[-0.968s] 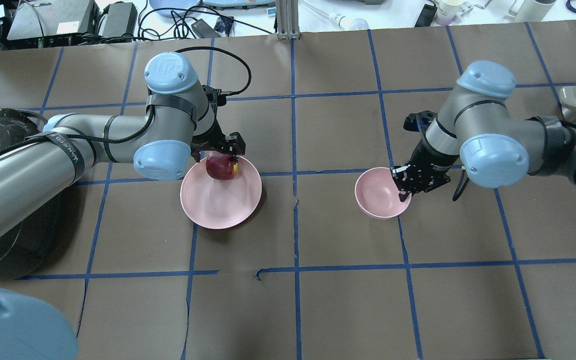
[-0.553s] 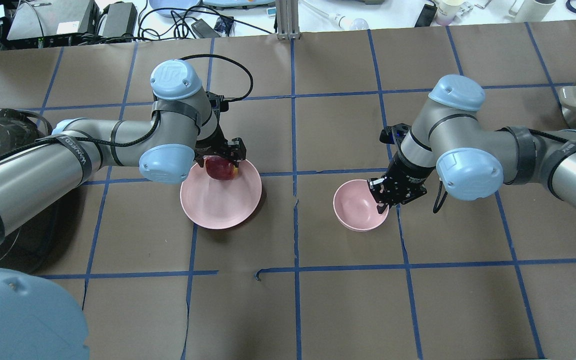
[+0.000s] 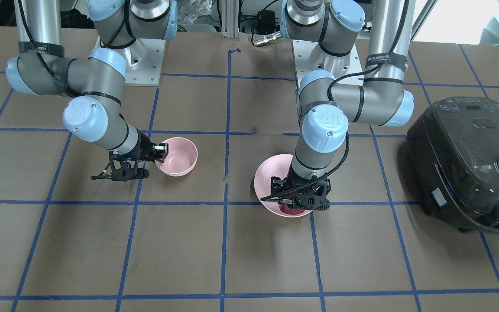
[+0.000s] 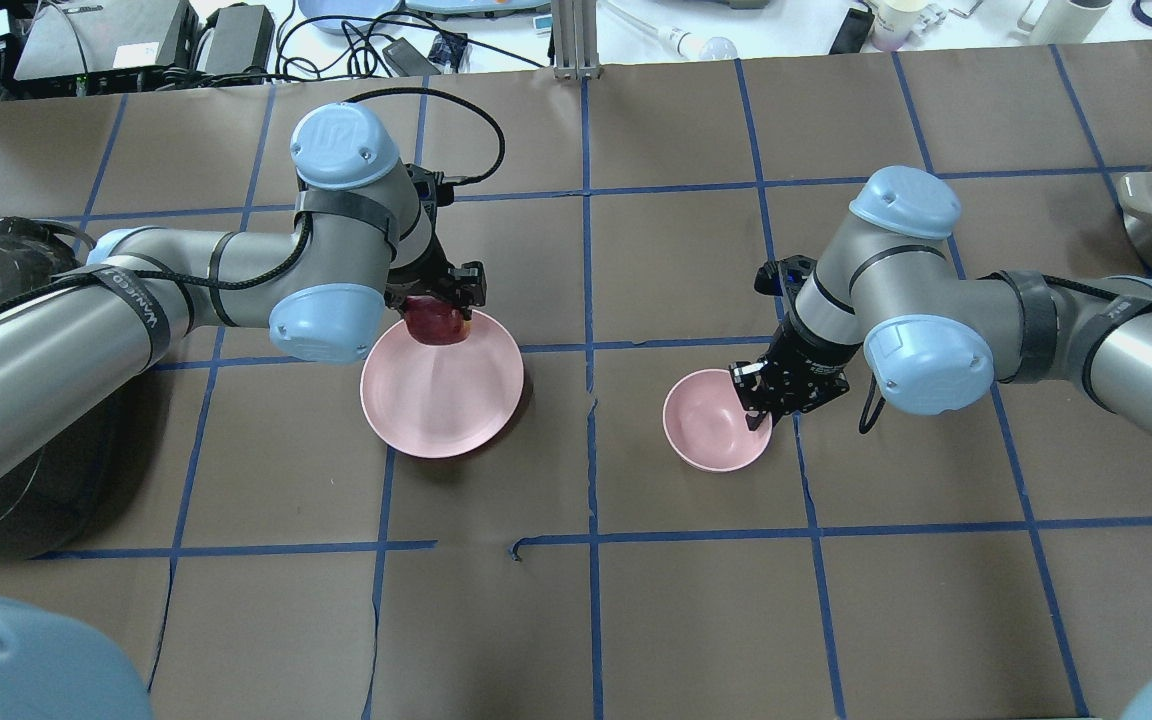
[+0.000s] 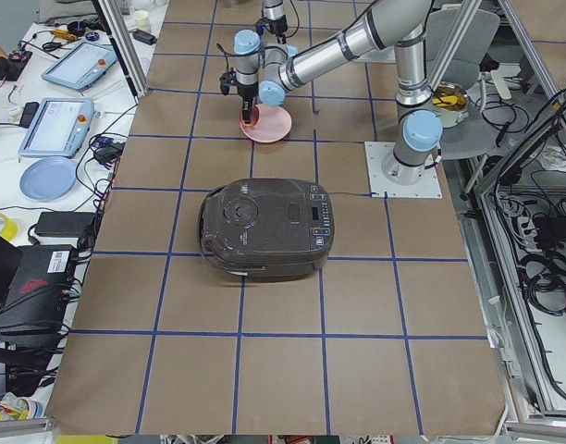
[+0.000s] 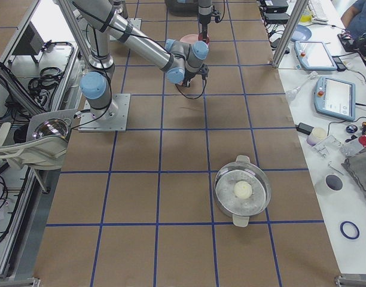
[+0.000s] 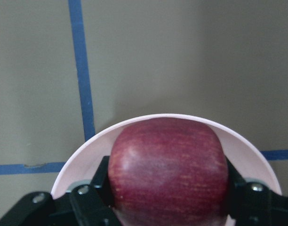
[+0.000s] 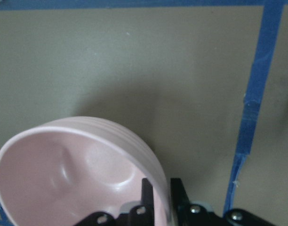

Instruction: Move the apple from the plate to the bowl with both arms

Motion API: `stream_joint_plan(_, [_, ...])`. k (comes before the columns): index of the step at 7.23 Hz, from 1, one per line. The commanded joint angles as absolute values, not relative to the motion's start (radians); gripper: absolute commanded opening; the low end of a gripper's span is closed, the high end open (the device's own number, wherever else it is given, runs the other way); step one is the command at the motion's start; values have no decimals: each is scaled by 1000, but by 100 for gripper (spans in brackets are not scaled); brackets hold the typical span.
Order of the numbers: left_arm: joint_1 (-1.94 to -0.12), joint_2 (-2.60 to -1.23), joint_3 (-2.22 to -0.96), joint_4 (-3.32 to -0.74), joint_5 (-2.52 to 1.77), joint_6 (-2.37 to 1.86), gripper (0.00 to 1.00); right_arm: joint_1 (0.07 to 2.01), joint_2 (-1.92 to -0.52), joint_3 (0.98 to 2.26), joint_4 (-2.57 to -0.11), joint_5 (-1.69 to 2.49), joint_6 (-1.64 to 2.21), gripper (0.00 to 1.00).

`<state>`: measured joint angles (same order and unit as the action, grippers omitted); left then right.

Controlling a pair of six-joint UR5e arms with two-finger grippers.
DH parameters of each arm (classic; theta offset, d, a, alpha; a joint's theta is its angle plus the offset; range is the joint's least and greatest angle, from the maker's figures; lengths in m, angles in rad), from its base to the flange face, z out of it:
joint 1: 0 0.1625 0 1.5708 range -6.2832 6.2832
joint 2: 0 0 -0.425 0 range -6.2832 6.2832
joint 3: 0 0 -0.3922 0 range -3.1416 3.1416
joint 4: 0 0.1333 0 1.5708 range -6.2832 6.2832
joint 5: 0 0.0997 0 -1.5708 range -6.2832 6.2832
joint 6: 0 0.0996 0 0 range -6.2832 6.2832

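Note:
The dark red apple (image 4: 436,320) is between the fingers of my left gripper (image 4: 439,306), which is shut on it over the far part of the pale pink plate (image 4: 441,410). In the left wrist view the apple (image 7: 168,169) fills the space between the jaws, with the plate rim (image 7: 87,146) behind it. I cannot tell whether the apple touches the plate. My right gripper (image 4: 758,408) is shut on the right rim of the small pink bowl (image 4: 711,425), one finger inside and one outside, as the right wrist view (image 8: 160,197) shows. The bowl (image 3: 178,158) is empty.
A black rice cooker (image 3: 466,160) stands at the table end on my left side. A steel pot with a glass lid (image 6: 243,191) stands far out on my right side. Blue tape lines grid the brown table cover (image 4: 586,620).
My right gripper has carried the bowl leftward toward the table's middle and a little nearer to me. My left gripper has closed on the apple and has shifted slightly toward the plate's far rim.

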<state>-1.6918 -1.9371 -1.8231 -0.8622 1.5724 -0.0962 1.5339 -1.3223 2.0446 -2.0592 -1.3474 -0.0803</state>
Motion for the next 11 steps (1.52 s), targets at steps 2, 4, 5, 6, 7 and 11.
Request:
stream_joint_plan(2, [-1807,-1884,-1744,-939,1571,-280,41,1532,-1394,1923,-1973,-1367,18,100])
stream_joint_plan(4, [-1911,-1873,-1730,-937,1574,-411,40,1513,-1424,1786,-1890,-1444,14,100])
stream_joint_plan(5, [-1977,-1882,-1729,-927,1574,-484,40,1500,-1424,1738,-1890,-1570,21,100])
stream_joint_plan(6, [-2029,-1891,-1727,-927,1584,-564,40,1485,-1424,1723,-1896,-1594,28,100])
stream_joint_plan(7, [-2072,-1896,-1726,-923,1610,-616,40,1438,-1424,1723,-1896,-1594,28,100])
stream_joint_plan(11, [-2192,-1983,-1637,-934,1675,-726,41,1296,-1424,1727,-1890,-1582,12,100])
